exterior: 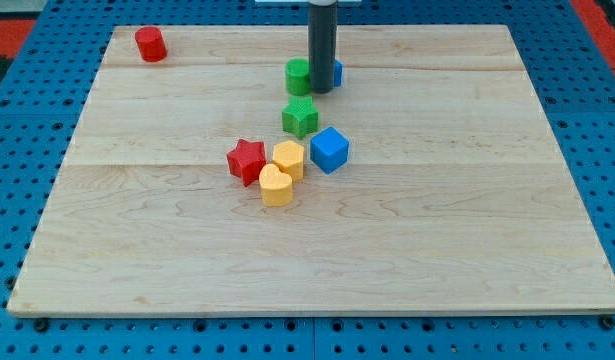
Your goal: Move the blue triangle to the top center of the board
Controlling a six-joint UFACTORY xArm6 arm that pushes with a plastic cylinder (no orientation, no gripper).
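Observation:
The blue triangle [337, 72] sits near the top centre of the wooden board [467, 220], mostly hidden behind my rod; only its right edge shows. My tip [321, 91] rests on the board between that blue block and a green round block [298, 76] on its left, touching or nearly touching both.
A green star [300, 117] lies just below the tip. Below it is a cluster: a blue cube [329, 150], a yellow hexagon-like block [288, 159], a yellow heart [276, 186] and a red star [246, 161]. A red cylinder [150, 44] stands at the top left corner.

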